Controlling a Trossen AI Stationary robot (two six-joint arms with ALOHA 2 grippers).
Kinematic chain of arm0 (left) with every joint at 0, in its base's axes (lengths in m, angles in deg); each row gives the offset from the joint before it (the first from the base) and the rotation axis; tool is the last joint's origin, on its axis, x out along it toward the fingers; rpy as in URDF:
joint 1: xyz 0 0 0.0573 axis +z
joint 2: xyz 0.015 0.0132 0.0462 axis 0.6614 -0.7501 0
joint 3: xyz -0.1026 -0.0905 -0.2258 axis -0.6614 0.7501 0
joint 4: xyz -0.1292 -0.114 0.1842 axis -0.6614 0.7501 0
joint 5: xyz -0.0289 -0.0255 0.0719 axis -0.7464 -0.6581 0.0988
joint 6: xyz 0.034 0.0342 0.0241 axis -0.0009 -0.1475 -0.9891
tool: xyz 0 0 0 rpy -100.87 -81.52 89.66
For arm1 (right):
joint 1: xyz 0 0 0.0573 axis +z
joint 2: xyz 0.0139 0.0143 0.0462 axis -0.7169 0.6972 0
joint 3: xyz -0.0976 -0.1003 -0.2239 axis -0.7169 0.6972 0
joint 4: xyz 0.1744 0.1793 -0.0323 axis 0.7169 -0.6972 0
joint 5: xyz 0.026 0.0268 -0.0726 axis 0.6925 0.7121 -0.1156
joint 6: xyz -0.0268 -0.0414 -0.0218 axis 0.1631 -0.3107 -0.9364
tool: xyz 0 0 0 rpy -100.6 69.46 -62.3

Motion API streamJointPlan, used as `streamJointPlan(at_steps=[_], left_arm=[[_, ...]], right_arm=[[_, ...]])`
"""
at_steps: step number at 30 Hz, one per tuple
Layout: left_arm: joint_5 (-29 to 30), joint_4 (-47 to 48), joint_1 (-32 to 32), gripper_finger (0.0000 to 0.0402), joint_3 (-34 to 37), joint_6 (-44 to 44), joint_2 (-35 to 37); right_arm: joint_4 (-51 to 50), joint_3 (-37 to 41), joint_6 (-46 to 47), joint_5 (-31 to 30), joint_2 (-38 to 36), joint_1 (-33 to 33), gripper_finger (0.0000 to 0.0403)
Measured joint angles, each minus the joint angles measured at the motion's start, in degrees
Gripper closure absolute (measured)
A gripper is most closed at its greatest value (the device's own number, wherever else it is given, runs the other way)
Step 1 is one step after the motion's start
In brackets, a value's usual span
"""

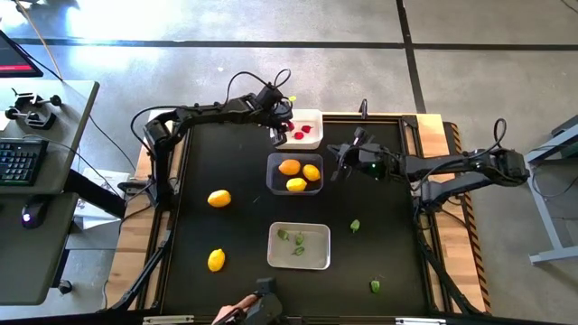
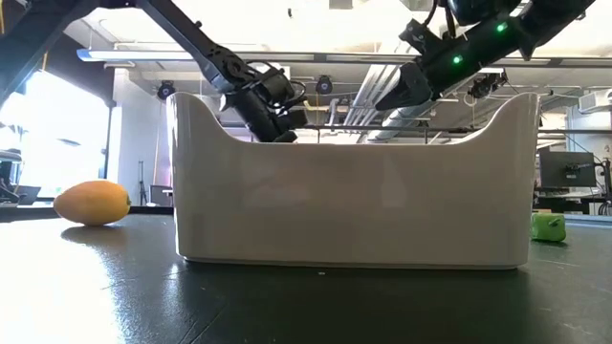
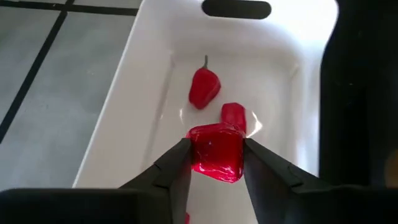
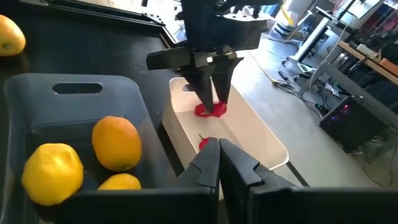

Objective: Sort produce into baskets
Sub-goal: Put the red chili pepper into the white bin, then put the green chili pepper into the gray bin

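Red pepper sits pinched in the left claw [image 3: 214, 163] above white basket [image 3: 143, 93].

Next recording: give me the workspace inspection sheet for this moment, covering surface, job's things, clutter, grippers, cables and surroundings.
Surface: black table, wooden edges.
Job's things: white basket holds red pieces; clear basket holds a lemon and two mangoes; pale basket holds green pieces. Loose on the table: a lemon, a mango, two green pieces.
Clutter: nothing seen.
Grippers: left gripper over the white basket, a red piece between its fingers; right gripper shut, empty, beside the clear basket.
Cables: wiring along both arms and off the table's left edge.
Surroundings: desk with keyboard at left; concrete floor.
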Motion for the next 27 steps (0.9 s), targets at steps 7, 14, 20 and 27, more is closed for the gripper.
streamJointPlan(at_steps=[7,14,20,27], left_arm=[[0.0,-0.1,-0.5,0.0218,0.0,0.8,0.1],[0.0,-1.7,-0.5,0.0207,0.8,-0.1,0.3],[-0.1,-8.7,-1.0,0.0279,4.9,-0.9,3.5],[-5.7,-19.9,-3.2,0.0391,16.0,0.4,11.9]], right_arm=[[0.0,0.0,0.1,1.0,0.0,-0.3,0.0403],[0.0,0.0,0.7,1.0,0.0,-0.3,0.0403],[0.0,0.0,0.7,1.0,0.0,-0.3,0.0403],[-3.1,0.0,2.3,1.1,0.0,0.9,0.0403]])
